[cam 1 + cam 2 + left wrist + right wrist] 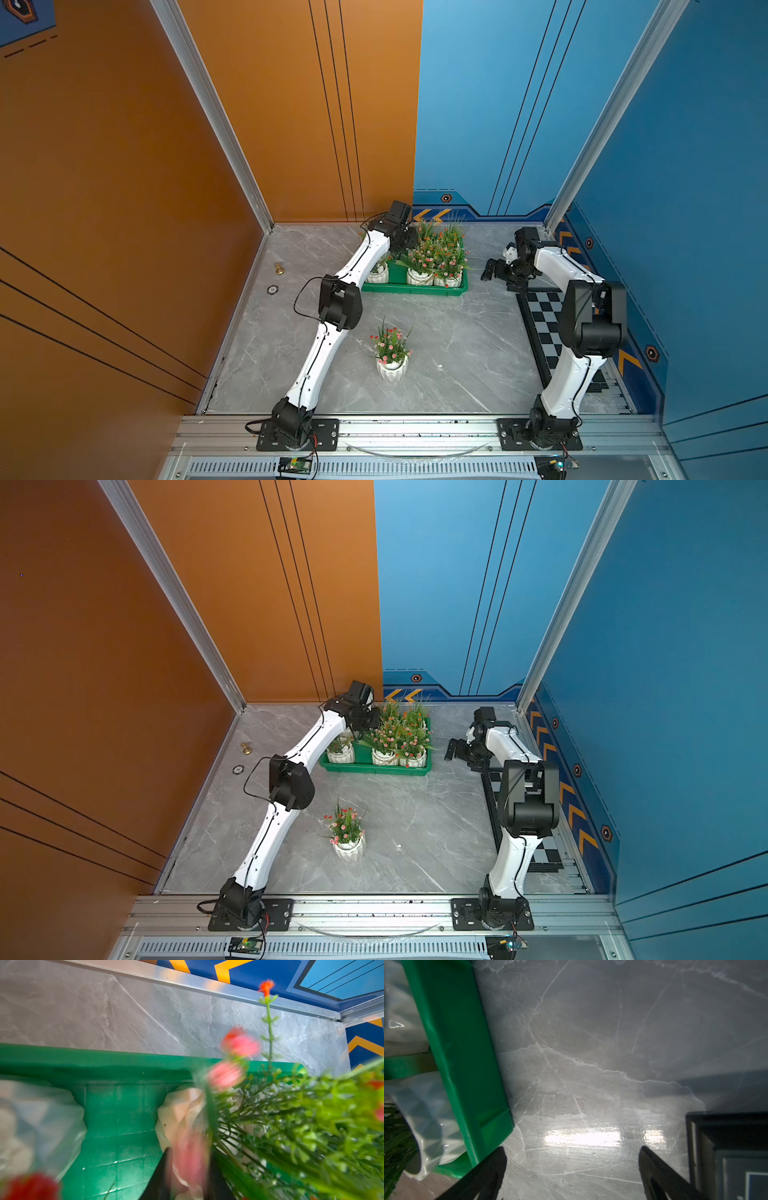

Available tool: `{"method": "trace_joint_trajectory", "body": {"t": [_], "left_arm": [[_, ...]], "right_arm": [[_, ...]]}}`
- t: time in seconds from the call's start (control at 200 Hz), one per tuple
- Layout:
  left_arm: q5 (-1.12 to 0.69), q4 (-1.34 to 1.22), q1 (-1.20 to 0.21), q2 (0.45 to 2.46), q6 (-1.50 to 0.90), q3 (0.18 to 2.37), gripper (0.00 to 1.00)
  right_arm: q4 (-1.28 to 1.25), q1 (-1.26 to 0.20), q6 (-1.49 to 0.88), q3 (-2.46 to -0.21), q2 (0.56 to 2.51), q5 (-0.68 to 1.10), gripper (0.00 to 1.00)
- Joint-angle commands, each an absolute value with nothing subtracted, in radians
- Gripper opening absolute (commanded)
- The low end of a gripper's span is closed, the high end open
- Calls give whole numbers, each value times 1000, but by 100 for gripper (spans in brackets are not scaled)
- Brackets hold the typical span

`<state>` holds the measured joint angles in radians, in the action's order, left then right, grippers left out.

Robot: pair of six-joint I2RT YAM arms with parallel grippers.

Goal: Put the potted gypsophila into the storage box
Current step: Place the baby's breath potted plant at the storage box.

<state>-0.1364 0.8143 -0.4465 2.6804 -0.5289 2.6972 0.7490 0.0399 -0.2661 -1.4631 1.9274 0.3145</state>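
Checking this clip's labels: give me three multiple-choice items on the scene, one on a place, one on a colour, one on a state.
1. The lone gypsophila pot stands: A inside the storage box; B on the table, nearer the arm bases than the box; C atop another pot.
2. The storage box is: A blue; B white; C green.
3. The right pincer is: A open, empty; B shut on a pot; C shut, empty.
Answers: B, bare marble surrounds it; C, bright-green rim; A, fingers wide apart over bare table.
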Motion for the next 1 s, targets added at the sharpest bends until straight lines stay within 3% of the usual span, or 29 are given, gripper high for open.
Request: {"method": "trace_joint_trajectory", "body": {"t": [0.0,0.265,0.501,0.811,0.996], "left_arm": [[-148,811,-453,2683,-526,2686,29],[-126,812,-448,2625,-524,2630,44],[-80,812,-443,2520,-498,2566,71],[-45,813,-448,2400,-484,2488,84],[-26,812,-448,2321,-470,2427,85]], "right_arm": [[774,43,-260,-1468,1938,325,100],[775,43,-263,-1470,1926,327,100],[776,35,-265,-1467,1893,329,100],[782,22,-271,-1438,1821,322,100],[792,1,-263,-1412,1766,318,100]]}}
